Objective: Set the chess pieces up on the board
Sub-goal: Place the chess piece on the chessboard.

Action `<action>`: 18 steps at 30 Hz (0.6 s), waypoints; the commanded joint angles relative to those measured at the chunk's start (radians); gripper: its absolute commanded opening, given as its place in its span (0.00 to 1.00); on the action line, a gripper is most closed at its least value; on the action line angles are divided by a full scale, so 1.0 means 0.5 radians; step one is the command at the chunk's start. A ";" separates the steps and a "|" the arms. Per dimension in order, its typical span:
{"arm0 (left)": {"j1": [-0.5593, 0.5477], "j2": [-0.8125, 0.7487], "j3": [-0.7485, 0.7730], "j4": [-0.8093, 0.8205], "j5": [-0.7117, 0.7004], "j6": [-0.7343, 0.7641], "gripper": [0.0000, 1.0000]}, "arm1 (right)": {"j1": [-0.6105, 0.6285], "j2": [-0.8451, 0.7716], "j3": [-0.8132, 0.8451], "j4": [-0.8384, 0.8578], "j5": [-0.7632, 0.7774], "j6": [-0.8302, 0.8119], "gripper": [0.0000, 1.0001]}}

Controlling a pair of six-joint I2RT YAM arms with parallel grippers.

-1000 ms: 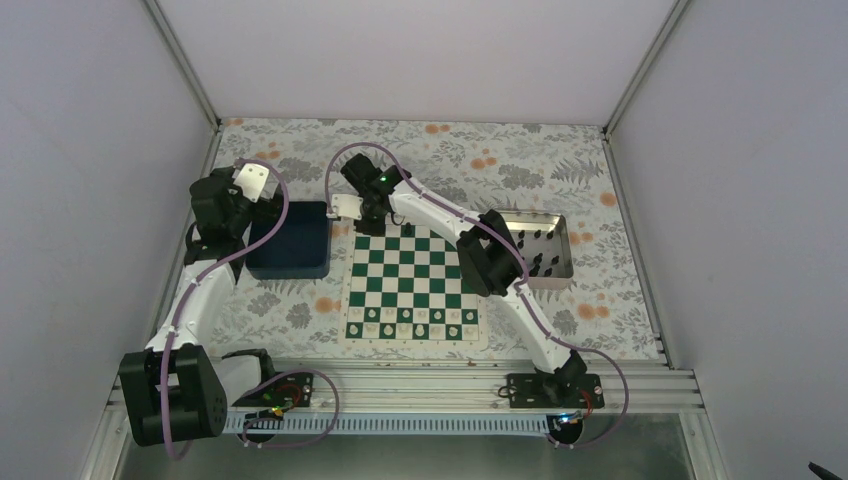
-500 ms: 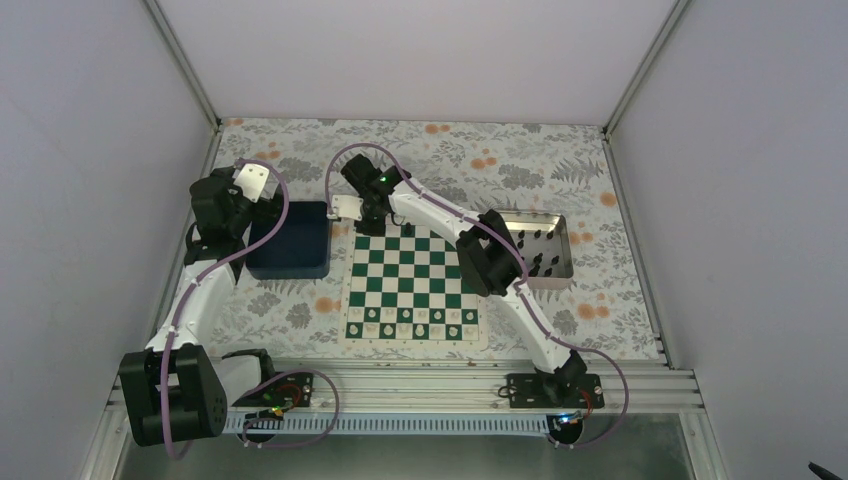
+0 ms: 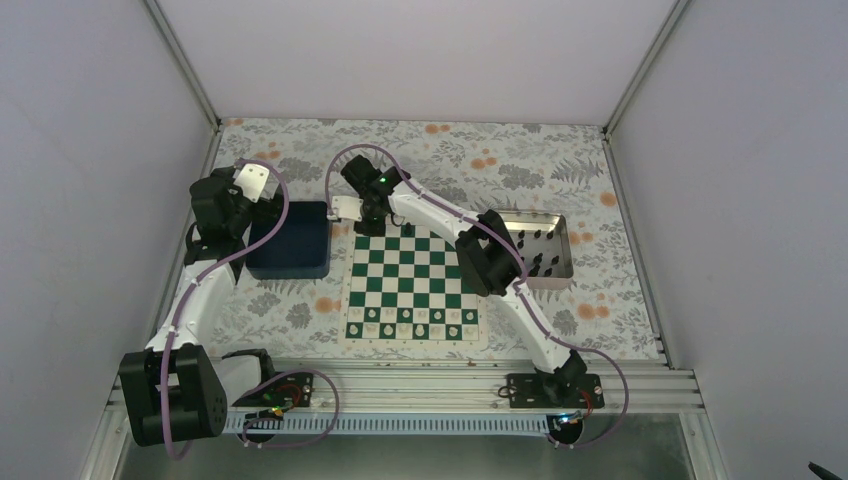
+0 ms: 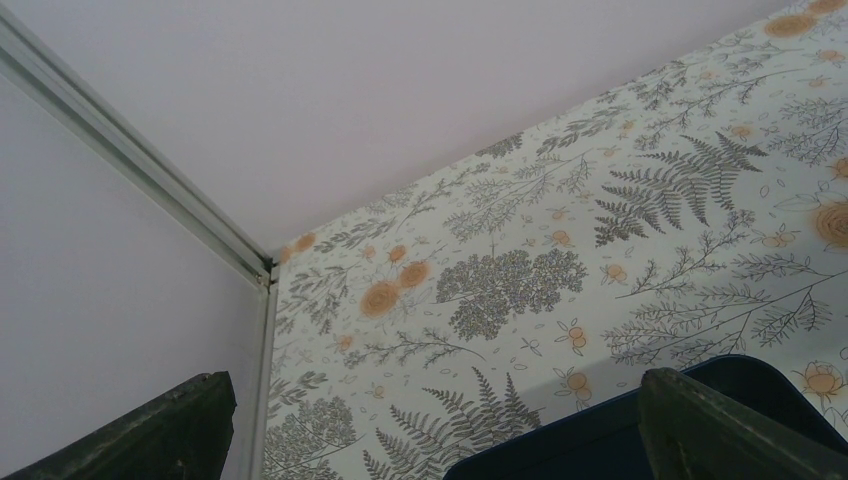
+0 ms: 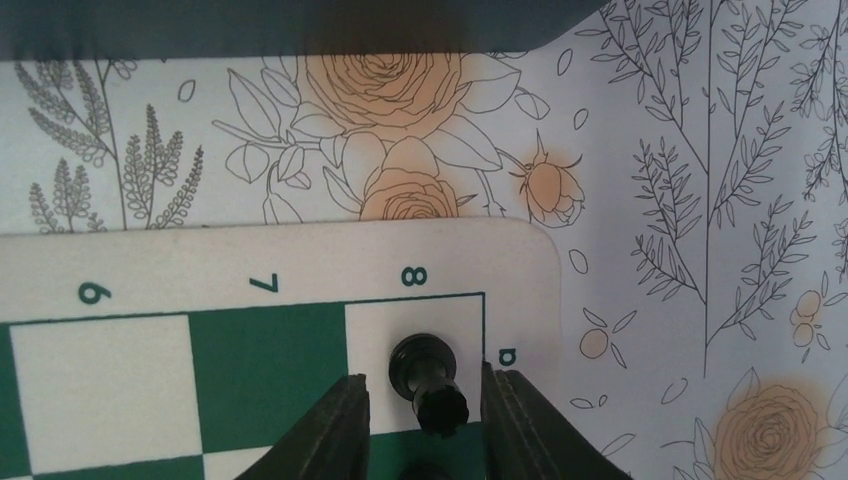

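Bin point(image 3: 290, 264) beside board point(image 3: 412, 285), tray point(image 3: 545, 283) opposite

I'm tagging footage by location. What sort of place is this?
Probably a lab robot test cell, not a home: plain white panel walls box in the workspace, two robot arms are bolted to an aluminium rail, and a chessboard lies staged on a floral cloth.

bright, even light; soft shadows, little glare.
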 commanded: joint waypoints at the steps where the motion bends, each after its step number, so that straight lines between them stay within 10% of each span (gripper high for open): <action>1: 0.011 -0.007 -0.020 0.074 0.034 -0.027 1.00 | 0.001 -0.045 -0.037 0.078 0.003 -0.003 0.34; 18: 0.018 -0.025 -0.027 0.094 -0.003 -0.036 1.00 | -0.396 -1.028 -0.546 0.119 -0.006 0.074 0.47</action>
